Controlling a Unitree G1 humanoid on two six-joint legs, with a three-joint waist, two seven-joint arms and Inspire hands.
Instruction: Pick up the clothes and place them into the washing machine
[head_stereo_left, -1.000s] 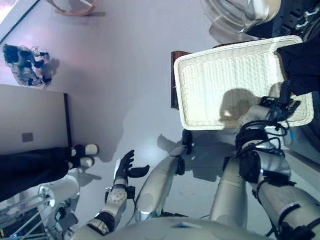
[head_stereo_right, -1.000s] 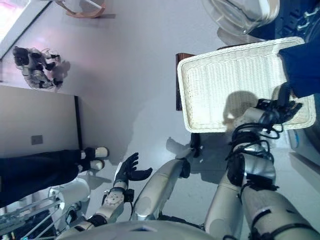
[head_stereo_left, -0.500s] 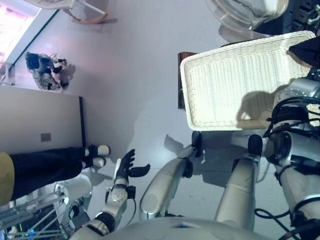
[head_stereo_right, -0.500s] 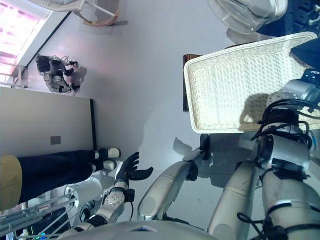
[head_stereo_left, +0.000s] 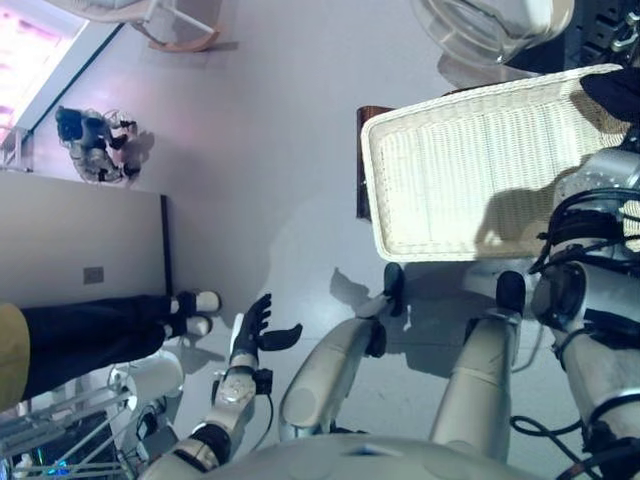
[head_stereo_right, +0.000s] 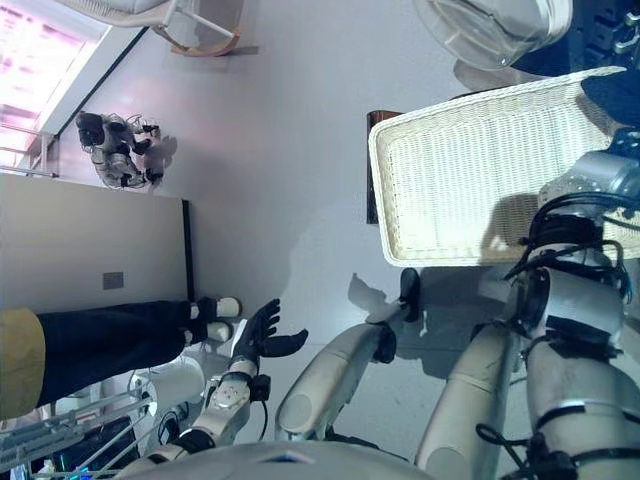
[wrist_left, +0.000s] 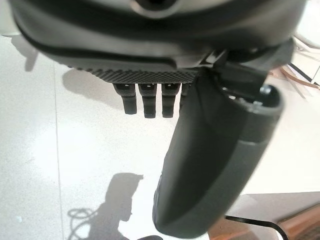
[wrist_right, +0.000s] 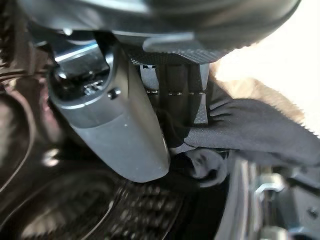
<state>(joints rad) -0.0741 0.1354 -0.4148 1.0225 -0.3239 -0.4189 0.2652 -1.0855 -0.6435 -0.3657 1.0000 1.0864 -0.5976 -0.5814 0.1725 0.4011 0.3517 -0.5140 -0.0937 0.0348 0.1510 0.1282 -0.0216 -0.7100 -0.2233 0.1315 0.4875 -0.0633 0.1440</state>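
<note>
The right hand (wrist_right: 150, 95) pinches a dark navy garment (wrist_right: 260, 130) over the washing machine's dark drum (wrist_right: 100, 220), frame's far right; it could snag the door rim. The left hand (head_stereo_left: 252, 335) hangs open, lower left.

White basket (head_stereo_left: 470, 170) is showing a woven wicker-like weave, ribbed & matt, w/ a thicker braided rim. Dark garment (wrist_right: 260, 132) is looking like soft matt cloth, creasing in folds where right hand (wrist_right: 175, 95) is pinching it; thumb there is reading as smooth grey plastic w/ slight sheen, palm having a fine ribbed texture. Washing machine drum (wrist_right: 125, 210) is showing dark, glossy perforated metal. Left hand (wrist_left: 215, 150) is appearing as smooth matt-dark plastic, ribbed strip across palm. Floor (head_stereo_left: 280, 150) is looking smooth, semi-glossy, catching light. Clear door (head_stereo_right: 490, 25) at top is looking like glossy transparent plastic or glass. Person's trousers (head_stereo_left: 90, 335) are reading as dark matt cloth.
</note>
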